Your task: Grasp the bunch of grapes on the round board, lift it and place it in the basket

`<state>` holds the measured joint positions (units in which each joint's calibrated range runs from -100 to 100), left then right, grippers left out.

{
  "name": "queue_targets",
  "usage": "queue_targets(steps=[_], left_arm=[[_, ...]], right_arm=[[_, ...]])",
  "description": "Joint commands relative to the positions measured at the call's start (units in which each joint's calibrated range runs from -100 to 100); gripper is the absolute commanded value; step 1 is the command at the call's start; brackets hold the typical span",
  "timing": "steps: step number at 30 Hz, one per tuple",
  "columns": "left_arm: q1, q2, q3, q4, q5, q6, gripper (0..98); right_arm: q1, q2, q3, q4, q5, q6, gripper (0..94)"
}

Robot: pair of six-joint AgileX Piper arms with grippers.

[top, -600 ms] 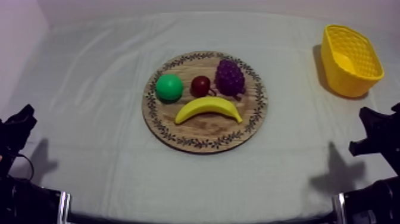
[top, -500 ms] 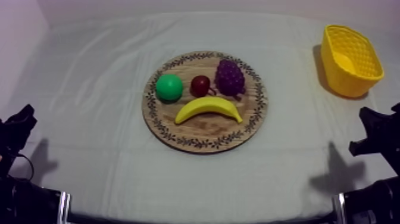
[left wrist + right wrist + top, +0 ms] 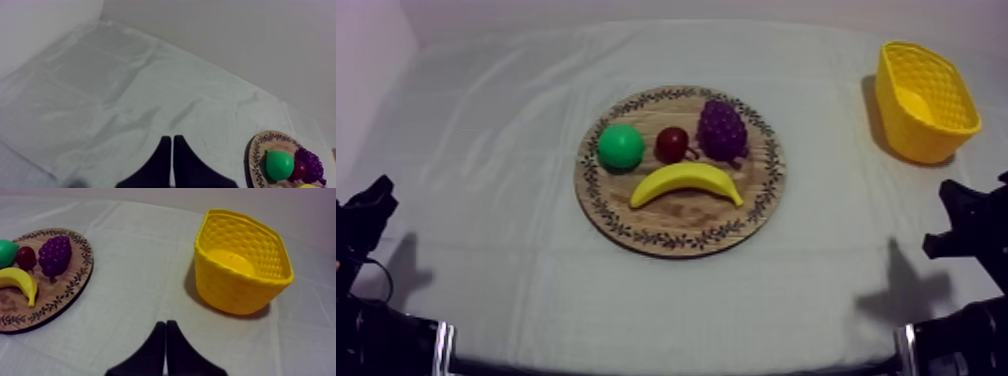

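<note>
Nothing has moved since 0.6 s ago. Left gripper [image 3: 172,139] is closed to a narrow wedge, holding nothing, over bare cloth [image 3: 115,95]. Right gripper [image 3: 165,323] is likewise closed and empty, with the yellow basket [image 3: 235,293] at its 1 o'clock. Bunch of grapes [image 3: 721,128] sits at the wooden board's [image 3: 686,218] 1 o'clock, small red fruit [image 3: 672,144] just beside it, pear [image 3: 621,147] at 10, banana [image 3: 686,183] toward 6. The basket is well apart from the board, at its 2 o'clock.

No readable text, label or number anywhere
</note>
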<state>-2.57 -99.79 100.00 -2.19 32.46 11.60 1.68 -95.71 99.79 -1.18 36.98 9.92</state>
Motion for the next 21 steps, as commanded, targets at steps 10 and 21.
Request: queue_targets(steps=[10,21], left_arm=[[0.0,0.0,0.0,-0.03,0.0,0.0,0.1],[0.0,0.0,0.0,-0.03,0.0,0.0,0.1]], right_arm=[[-1.5,5.9,-4.8,0.1,-1.5,-2.2,0.5],[-2.4,28.1,-35.6,-2.8,2.8,-4.6,0.5]])
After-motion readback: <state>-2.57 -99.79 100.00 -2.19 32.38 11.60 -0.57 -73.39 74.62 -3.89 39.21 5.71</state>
